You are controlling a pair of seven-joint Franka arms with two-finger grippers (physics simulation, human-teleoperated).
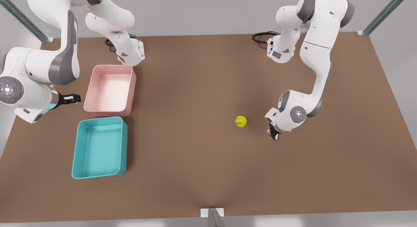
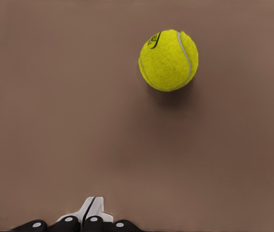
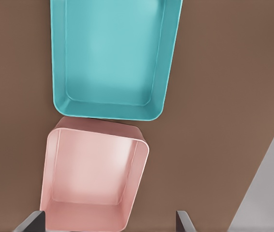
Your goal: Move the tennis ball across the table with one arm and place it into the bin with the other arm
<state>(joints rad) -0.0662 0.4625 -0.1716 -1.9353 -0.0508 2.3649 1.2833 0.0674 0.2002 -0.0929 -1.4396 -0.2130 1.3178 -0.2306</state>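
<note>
Tennis ball [image 1: 241, 121] lies free on the surface [image 1: 195, 174]; left gripper [image 1: 273, 133], fingers pressed together, must push it binward; right gripper [image 1: 72, 98], fingers spread, waits.

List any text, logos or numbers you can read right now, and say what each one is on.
Tennis ball: a small dark printed mark near its top in the left wrist view, too blurred to read.
Pink bin: no text.
Teal bin: no text.
Table: no text.
Left gripper, shut beside the ball, and right gripper, open by the bins: no legible markings.
</note>
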